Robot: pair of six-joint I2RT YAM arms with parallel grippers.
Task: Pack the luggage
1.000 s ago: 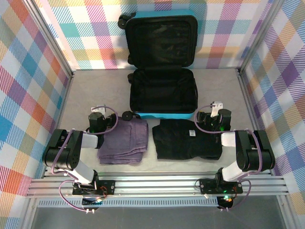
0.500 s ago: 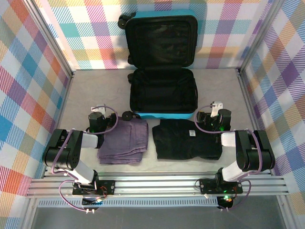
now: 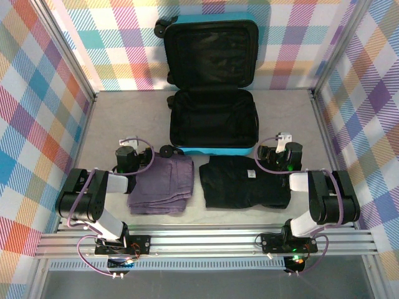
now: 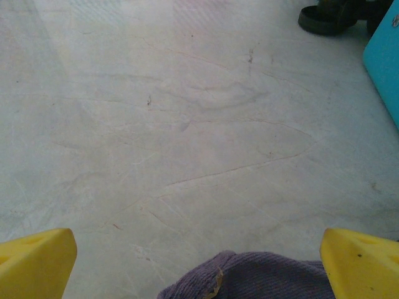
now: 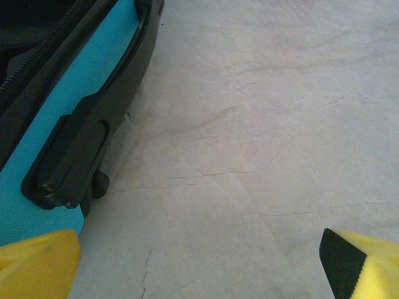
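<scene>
Your turquoise suitcase (image 3: pixel 212 151) lies open at the far middle of the worktop (image 3: pixel 118 118), base flat and lid (image 3: pixel 212 53) propped upright against the checked back wall. That stance leaves the black-lined base exposed from above, so clothes can go straight down into it. As far as the overhead view shows, nothing is in it yet.

Two folded garments lie just in front of it, apart from each other: a purple one (image 3: pixel 163 184) on the left and a black one (image 3: pixel 246 182) with a small white tag on the right. Each lies before its own arm, which I judge is deliberate: one garment per side, with a short carry to the case.

Your left jaws are wide apart and hold nothing. In the left wrist view the yellow fingertips (image 4: pixel 34 265) sit at the bottom corners with the purple garment's edge between them, and a black wheel (image 4: pixel 321 18) lies further ahead. They are close over the worktop at the garment's far-left corner, which suits a pinch on that edge.

Your right jaws are likewise spread and empty. The right wrist view looks along the suitcase's side, past its black carry handle (image 5: pixel 81 143), over bare worktop. They stand beside the black garment's far-right corner. Packing has not begun, and I'd say the first grasp is the step in hand.
</scene>
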